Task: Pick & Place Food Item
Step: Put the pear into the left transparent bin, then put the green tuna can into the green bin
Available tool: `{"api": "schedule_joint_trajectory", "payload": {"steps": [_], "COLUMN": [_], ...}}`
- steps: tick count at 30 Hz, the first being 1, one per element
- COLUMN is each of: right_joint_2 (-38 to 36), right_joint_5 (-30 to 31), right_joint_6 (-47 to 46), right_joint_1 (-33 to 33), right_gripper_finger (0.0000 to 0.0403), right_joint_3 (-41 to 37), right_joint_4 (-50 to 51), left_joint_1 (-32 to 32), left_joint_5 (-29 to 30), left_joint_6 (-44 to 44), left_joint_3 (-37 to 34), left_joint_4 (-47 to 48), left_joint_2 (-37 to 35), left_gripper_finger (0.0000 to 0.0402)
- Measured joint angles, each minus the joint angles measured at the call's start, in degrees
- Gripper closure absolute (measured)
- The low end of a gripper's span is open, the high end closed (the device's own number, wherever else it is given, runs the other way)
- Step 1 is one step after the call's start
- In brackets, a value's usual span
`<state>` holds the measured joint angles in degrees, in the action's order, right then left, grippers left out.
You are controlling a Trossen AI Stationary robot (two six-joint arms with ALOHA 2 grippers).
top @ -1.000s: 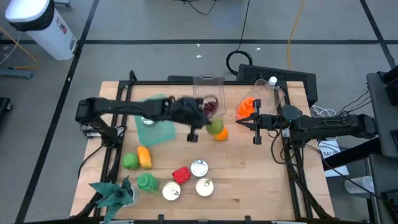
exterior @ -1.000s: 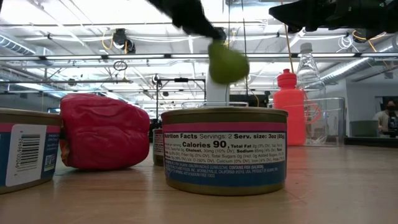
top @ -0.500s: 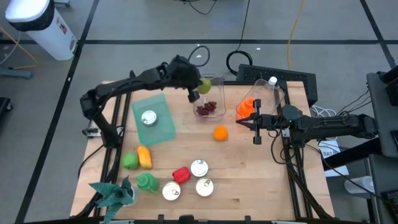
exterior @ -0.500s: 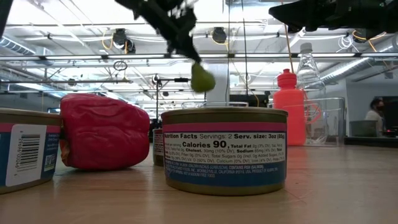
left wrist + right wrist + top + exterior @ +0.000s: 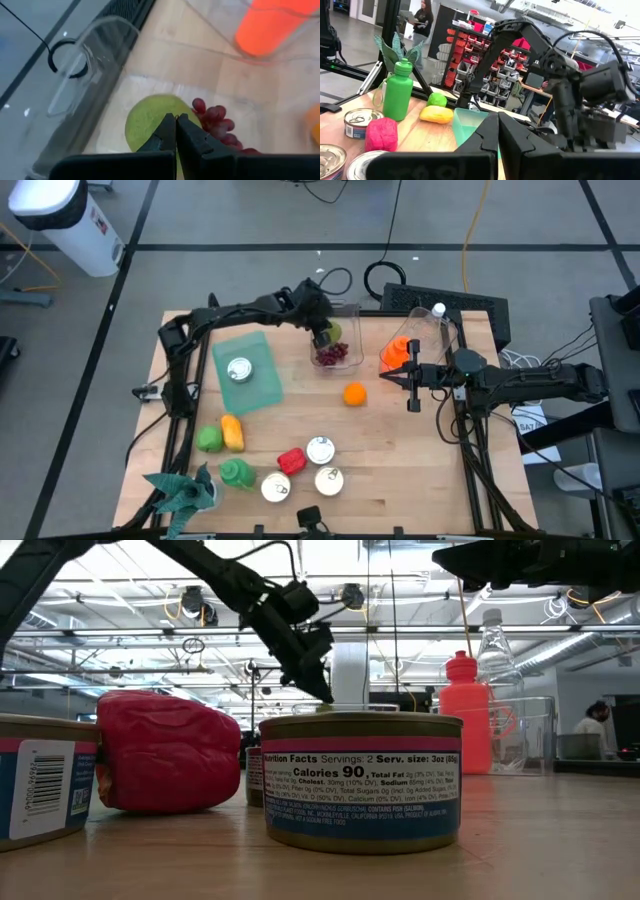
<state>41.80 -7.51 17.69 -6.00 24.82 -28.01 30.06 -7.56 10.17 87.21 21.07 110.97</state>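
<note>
A green fruit (image 5: 147,122) hangs under my left gripper (image 5: 325,335), which is shut on it at the far middle of the table. Fruit and fingertips are inside the open top of a clear container (image 5: 340,315), just beside a bunch of dark red grapes (image 5: 334,356) lying on the container's floor. In the low view this gripper (image 5: 322,690) slants down behind a can. My right gripper (image 5: 386,378) hovers shut and holding nothing at the right of the table, pointing left. My left gripper holds the green fruit at its top (image 5: 165,112), where the shut fingertips (image 5: 169,131) meet it. The fingers slant down from the table's left. They cover the place of contact, so which part is pinched cannot be seen. The fruit hangs below them.
An orange (image 5: 354,393) lies mid-table. An orange bottle (image 5: 398,352) and a clear bottle (image 5: 436,320) stand in a clear bin at the far right. A teal board (image 5: 255,385) carries a can. Toy peppers (image 5: 220,435), cans (image 5: 320,448) and a green bottle (image 5: 237,473) fill the near side.
My left gripper has carried the green fruit from beside the orange at mid-table toward the far edge, swinging it high, then down into the clear container's opening. The fruit has stayed hanging under the shut fingers.
</note>
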Motion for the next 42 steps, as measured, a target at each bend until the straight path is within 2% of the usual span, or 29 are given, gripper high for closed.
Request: {"api": "schedule_joint_trajectory", "payload": {"steps": [10, 13, 27, 32, 34, 36, 39, 42], "right_joint_2": [0.0, 0.0, 0.0, 0.0, 0.0, 0.0, 0.0, 0.0], "right_joint_5": [0.0, 0.0, 0.0, 0.0, 0.0, 0.0, 0.0, 0.0], "right_joint_6": [0.0, -0.3, -0.7, -0.7, -0.7, -0.7, -0.6, -0.6], "right_joint_1": [0.0, 0.0, 0.0, 0.0, 0.0, 0.0, 0.0, 0.0], "right_gripper_finger": [0.0403, 0.0403, 0.0403, 0.0403, 0.0403, 0.0403, 0.0403, 0.0403], "right_joint_3": [0.0, 0.0, 0.0, 0.0, 0.0, 0.0, 0.0, 0.0], "right_joint_4": [0.0, -0.4, -0.5, 0.0, 0.5, 1.0, 1.4, 1.4], "left_joint_1": [0.4, 0.1, -1.3, -2.5, -4.4, -6.6, -9.4, -11.0], "left_joint_5": [0.2, -0.1, 0.1, -4.5, -4.6, -3.3, -0.7, 4.0], "left_joint_6": [-3.4, -3.4, -2.2, -0.8, 0.7, 3.1, 4.1, 0.9], "left_joint_3": [0.0, 0.0, 0.0, 0.0, 0.0, -1.1, -5.9, -15.0], "left_joint_4": [-0.2, -0.3, 0.0, 7.8, 13.3, 15.7, 15.0, 11.3], "left_joint_2": [1.1, 0.9, 0.1, -7.9, -12.5, -17.9, -28.7, -40.7], "left_gripper_finger": [0.0399, 0.0386, 0.0225, 0.0198, 0.0208, 0.0238, 0.0307, 0.038]}}
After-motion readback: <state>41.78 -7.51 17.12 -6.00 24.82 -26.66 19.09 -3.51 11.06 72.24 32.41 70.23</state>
